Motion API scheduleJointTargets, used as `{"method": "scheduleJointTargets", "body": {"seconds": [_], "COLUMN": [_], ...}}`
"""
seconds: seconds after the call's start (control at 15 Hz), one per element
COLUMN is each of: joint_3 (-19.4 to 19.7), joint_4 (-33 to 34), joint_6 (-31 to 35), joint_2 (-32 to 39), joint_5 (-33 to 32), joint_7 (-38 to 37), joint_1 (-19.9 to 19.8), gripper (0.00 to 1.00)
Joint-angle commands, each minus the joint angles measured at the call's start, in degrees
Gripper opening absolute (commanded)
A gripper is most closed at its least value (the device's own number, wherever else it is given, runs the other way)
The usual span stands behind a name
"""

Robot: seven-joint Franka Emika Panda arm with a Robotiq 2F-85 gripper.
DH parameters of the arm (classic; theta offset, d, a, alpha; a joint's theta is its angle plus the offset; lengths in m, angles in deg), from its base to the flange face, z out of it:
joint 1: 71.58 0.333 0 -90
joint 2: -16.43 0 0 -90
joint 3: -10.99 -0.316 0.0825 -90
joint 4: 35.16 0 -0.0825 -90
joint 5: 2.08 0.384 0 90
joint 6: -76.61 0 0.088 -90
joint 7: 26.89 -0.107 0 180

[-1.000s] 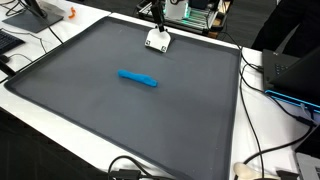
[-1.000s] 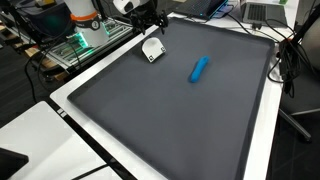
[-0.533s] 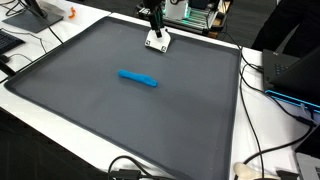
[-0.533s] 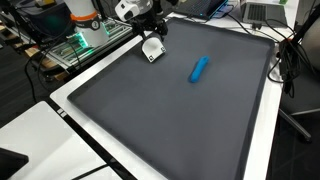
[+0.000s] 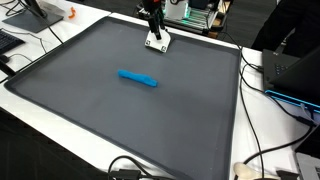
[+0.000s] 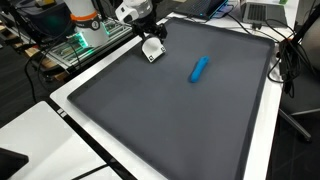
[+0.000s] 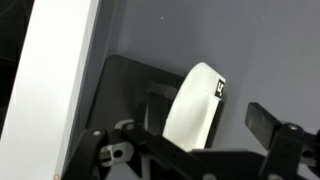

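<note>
Since a second ago you have brought the gripper down over the white object. Back then it hung higher with clear mat showing between them, and now it sits close above the object in both exterior views, with the jaws spread wide and nothing held. The white object has not shifted: it lies on the dark mat near its far edge, just beside the white table border. The blue object rests where it was, mid-mat and well apart from the gripper. In the wrist view the white object carries a small black label (its writing is too blurred to read).
</note>
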Motion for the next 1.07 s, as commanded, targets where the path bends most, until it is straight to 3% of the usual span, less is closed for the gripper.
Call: {"method": "scheduleJointTargets", "body": {"seconds": [0.0,0.67,0.73,1.0], "joint_3": [-0.1,-0.5,-0.5,-0.4], "joint_4": [-0.7,-1.0,-1.0,-1.1], "joint_6": [2.2,6.3,6.5,6.8], "joint_2": [0.4,1.9,2.1,2.4], "joint_5": [2.0,0.8,0.8,0.8], "joint_7": [-1.1,-4.6,-4.7,-5.5], "joint_1": [0.7,1.5,1.6,1.8], "gripper": [1.00,1.00,0.87,0.67]}}
